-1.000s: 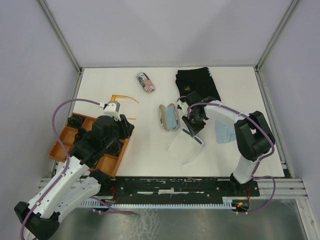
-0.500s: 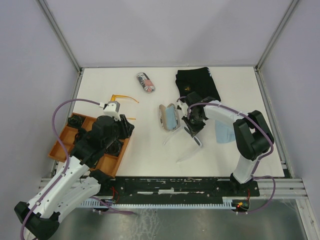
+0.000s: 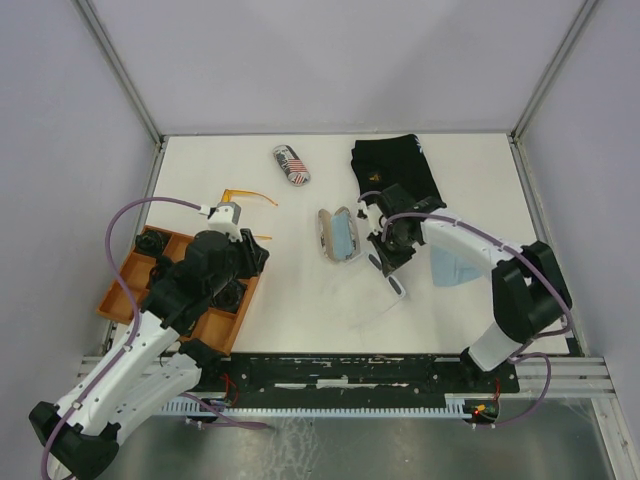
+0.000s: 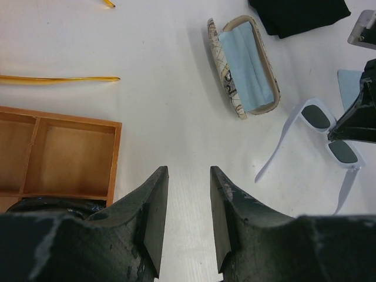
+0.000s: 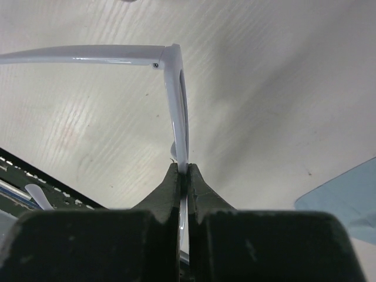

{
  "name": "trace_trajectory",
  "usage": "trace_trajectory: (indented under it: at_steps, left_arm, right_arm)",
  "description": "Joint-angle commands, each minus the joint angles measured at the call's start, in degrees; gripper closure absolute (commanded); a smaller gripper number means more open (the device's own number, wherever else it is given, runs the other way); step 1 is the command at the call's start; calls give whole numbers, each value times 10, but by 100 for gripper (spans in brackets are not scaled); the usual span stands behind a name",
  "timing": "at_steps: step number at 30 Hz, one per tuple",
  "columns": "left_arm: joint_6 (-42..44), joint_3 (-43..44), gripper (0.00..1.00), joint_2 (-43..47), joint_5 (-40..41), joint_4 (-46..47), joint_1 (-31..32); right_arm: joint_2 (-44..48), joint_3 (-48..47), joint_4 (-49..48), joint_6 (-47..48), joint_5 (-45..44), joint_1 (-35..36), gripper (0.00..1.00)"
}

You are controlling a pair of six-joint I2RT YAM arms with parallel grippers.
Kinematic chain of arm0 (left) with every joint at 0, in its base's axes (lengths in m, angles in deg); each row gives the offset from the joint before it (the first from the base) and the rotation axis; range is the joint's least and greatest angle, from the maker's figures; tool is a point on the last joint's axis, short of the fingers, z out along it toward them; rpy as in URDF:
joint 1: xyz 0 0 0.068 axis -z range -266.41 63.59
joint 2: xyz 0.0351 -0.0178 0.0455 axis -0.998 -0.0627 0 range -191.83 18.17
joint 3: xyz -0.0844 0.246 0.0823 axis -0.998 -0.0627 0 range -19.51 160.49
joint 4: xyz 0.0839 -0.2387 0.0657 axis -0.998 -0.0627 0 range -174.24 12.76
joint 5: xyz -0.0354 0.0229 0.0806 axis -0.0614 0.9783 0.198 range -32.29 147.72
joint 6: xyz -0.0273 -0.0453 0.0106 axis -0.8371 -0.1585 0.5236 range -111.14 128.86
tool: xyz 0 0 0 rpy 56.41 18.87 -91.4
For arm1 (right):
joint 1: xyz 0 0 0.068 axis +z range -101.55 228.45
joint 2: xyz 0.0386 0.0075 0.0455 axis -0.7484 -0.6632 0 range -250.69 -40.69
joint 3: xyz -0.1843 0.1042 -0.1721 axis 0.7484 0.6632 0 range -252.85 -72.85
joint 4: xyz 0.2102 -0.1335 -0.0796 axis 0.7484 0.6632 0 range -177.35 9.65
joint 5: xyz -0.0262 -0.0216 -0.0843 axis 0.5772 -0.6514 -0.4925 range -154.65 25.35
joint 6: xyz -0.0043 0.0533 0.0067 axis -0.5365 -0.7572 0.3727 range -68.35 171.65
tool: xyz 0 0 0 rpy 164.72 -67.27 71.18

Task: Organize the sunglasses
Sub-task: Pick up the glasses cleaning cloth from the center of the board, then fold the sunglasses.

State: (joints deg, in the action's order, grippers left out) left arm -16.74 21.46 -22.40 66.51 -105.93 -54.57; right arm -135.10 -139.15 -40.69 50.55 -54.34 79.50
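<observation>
Two pairs of sunglasses, two cases, one tray

Two pairs of sunglasses: a white pair at 4 o'clock, an orange pair at 10. Two printed cases: closed case at 11, open case at centre. Two blue cloths: tucked cloth inside it, loose cloth at 3. One black fabric bundle at 1. One wooden tray at 8.

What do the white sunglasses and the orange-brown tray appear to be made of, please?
The white sunglasses: probably glossy plastic; smooth, uniform white frame, dark lenses. The orange-brown tray: looks like matte wood, with thin flat divider walls, though moulded plastic is possible.
</observation>
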Motion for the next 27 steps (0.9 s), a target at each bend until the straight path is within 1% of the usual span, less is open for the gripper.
trace_trajectory:
  at_steps: [1, 4, 7, 12, 18, 21, 25, 27]
  left_arm:
    - [20, 12, 58, 2, -11, 19, -1]
    - [17, 19, 57, -5, -23, 19, -2]
    - [17, 44, 56, -28, -38, 13, -2]
    - [8, 62, 56, -64, -69, 31, -2]
    - [-25, 66, 58, -96, -93, 58, 8]
    - [-43, 66, 58, -112, -65, 65, 41]
    - [-70, 75, 58, -133, 10, 71, 110]
    - [-80, 83, 58, -140, 43, 71, 131]
  right_arm:
    - [59, 25, -3, -42, -2, 16, 100]
    - [108, 53, -44, -76, -16, 36, 100]
    - [158, 74, -74, -111, -63, 67, 100]
    - [213, 103, -142, -182, -179, 154, 100]
    - [243, 154, -247, -266, -307, 245, 100]
    - [239, 163, -285, -289, -392, 295, 100]
    - [222, 163, -322, -288, -466, 344, 100]
    - [216, 167, -345, -287, -488, 361, 100]
